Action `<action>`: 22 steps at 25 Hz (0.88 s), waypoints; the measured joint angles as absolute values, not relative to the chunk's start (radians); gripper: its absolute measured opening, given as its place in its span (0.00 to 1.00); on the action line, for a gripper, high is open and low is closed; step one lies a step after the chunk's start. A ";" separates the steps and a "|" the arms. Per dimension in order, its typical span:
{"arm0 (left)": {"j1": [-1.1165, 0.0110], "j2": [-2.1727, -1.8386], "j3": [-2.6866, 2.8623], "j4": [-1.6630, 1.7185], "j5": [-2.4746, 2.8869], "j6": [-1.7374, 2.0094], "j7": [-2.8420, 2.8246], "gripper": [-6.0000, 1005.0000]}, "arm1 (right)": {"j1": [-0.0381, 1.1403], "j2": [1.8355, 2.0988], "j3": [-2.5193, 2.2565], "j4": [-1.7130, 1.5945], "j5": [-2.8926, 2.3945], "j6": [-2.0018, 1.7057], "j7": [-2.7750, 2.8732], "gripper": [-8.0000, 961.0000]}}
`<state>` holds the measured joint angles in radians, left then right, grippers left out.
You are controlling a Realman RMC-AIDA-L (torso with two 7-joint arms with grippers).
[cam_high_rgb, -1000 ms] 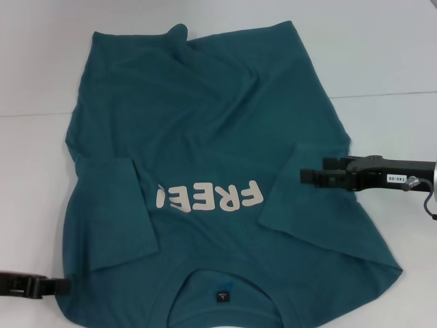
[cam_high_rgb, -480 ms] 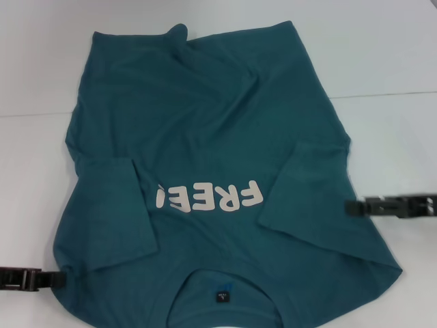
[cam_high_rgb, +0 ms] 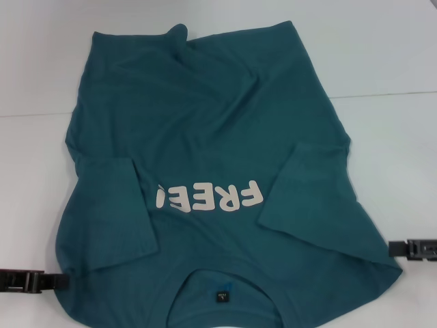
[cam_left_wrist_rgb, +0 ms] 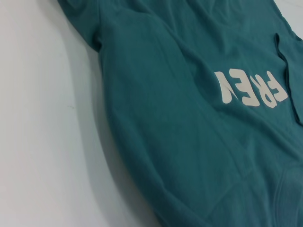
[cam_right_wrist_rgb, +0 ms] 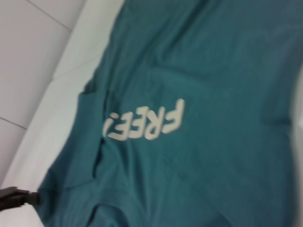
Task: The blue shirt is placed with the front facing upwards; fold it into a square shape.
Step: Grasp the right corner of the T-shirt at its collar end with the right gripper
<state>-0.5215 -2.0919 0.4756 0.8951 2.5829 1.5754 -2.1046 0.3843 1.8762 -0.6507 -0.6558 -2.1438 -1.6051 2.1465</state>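
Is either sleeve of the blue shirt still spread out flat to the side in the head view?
No: both sleeves of the blue shirt lie folded inward over the chest, flanking the cream lettering.

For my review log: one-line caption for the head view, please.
Blue shirt lies face up with both sleeves folded inward, left gripper and right gripper at its shoulder edges.

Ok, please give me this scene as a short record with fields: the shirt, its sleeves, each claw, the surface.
shirt: blue shirt lies flat, front up, collar near the robot
print: cream letters, partly covered by the left sleeve
sleeves: both folded inward onto the body
left claw: at the shirt's near left edge
right claw: at the shirt's near right edge
surface: white table
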 joint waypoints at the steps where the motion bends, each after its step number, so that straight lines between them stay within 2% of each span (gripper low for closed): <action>1: -0.521 -2.092 0.475 0.894 2.583 1.575 -2.105 0.03 | 0.382 1.876 -0.643 -0.654 -2.161 -1.604 2.149 0.86; 22: -0.526 -2.093 0.475 0.893 2.583 1.574 -2.105 0.03 | 0.431 1.911 -0.618 -0.629 -2.290 -1.554 2.178 0.85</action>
